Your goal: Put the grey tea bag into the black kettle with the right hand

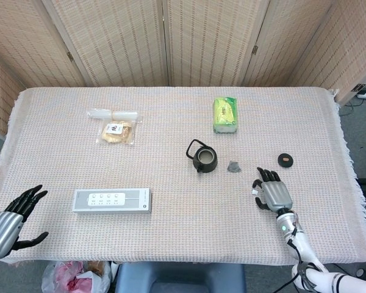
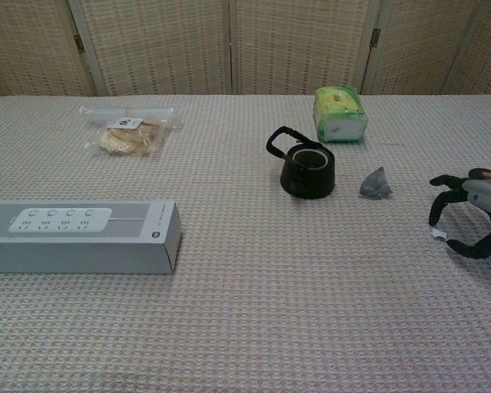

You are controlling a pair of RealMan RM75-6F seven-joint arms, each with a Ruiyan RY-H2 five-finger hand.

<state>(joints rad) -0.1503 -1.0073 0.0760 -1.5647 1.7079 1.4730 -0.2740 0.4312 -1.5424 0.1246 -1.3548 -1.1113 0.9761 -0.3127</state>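
The grey tea bag (image 1: pixel 233 166) (image 2: pixel 376 183) lies on the cloth just right of the black kettle (image 1: pixel 204 160) (image 2: pixel 307 169), which stands open-topped with its handle tipped to the left. My right hand (image 1: pixel 272 193) (image 2: pixel 472 214) hovers low over the table, right of and nearer than the tea bag, fingers spread and curved, holding nothing. A small white scrap (image 2: pixel 439 235) lies by its fingertips. My left hand (image 1: pixel 9 220) hangs open off the table's near left corner, seen only in the head view.
A black lid (image 1: pixel 285 160) lies right of the tea bag. A green packet (image 1: pixel 225 114) sits behind the kettle. A white power strip box (image 1: pixel 111 200) lies near left, and a snack bag (image 1: pixel 116 132) with a clear tube lies at back left.
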